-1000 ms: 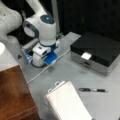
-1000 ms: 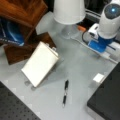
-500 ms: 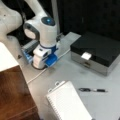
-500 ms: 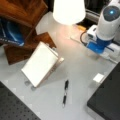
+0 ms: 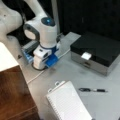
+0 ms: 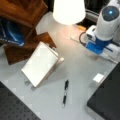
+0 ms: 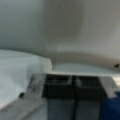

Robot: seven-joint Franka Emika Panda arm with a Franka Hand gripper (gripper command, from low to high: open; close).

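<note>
Grey desk lay under everything, and my gripper sat low near its back edge, folded down beside my own base. In the wrist view my fingers were two dark pads pressed together with only a thin seam between them, closed on nothing. In both front views my white arm hid them, so only the wrist housing and the blue block fixed to it could be seen, just above the desk, with the same blue block showing below my white arm. A thin cable ran across the desk close to that block. Nearest of the loose things was a white notepad, propped at a tilt on a stand; in a front view it leaned toward the wooden shelf at that view's left. A black pen lay flat on the desk just beside the pad and well apart from me. A black box with a metal front stood at a front view's right, a small white slip resting on its near edge. A white lampshade hung at a front view's top.
</note>
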